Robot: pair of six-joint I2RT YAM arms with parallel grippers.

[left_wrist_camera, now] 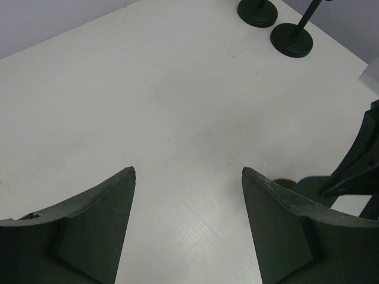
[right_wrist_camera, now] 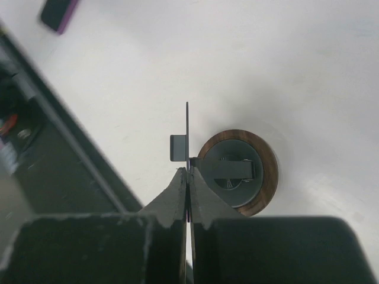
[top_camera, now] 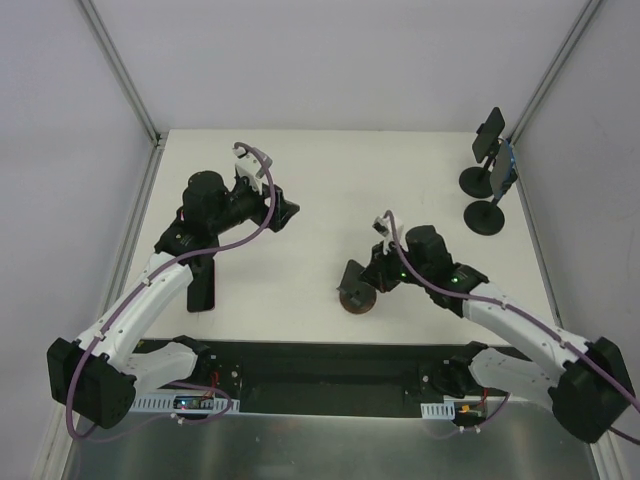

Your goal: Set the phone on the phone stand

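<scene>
My left gripper (left_wrist_camera: 188,171) is spread wide with nothing between its fingers, only bare table (left_wrist_camera: 177,89) below and ahead. The phone (top_camera: 201,285) lies flat on that table, behind this gripper and back beside my left forearm, well apart from the fingertips.

I judge the phone to be a stiff, thin slab with smooth faces. It is probably slippery and worth sparing from hard knocks. Since it lies flat, I would take it across its narrow width, pads on the two long edges near the middle, so it cannot pivot.

To the right, my right gripper (right_wrist_camera: 188,171) is clenched on the thin upright plate (right_wrist_camera: 187,127) of the phone stand (right_wrist_camera: 237,171). The stand's round wood-rimmed base sits just below the fingertips.

My left wrist camera proves the left gripper carries nothing. It misses the phone entirely, catching only a sliver of the stand at its right edge.

The overhead view is the one that sets the phone and the stand in relation, with the stand well to the phone's right. It cannot show how the right fingers meet.

My right wrist camera does show this, with the plate edge-on between them. It also reveals a purple edge on the phone, far off to the gripper's left.

Two other stands (top_camera: 484,200) wait at the far right corner. The overhead view shows dark slabs on them, while the left wrist view shows only their bases.
</scene>
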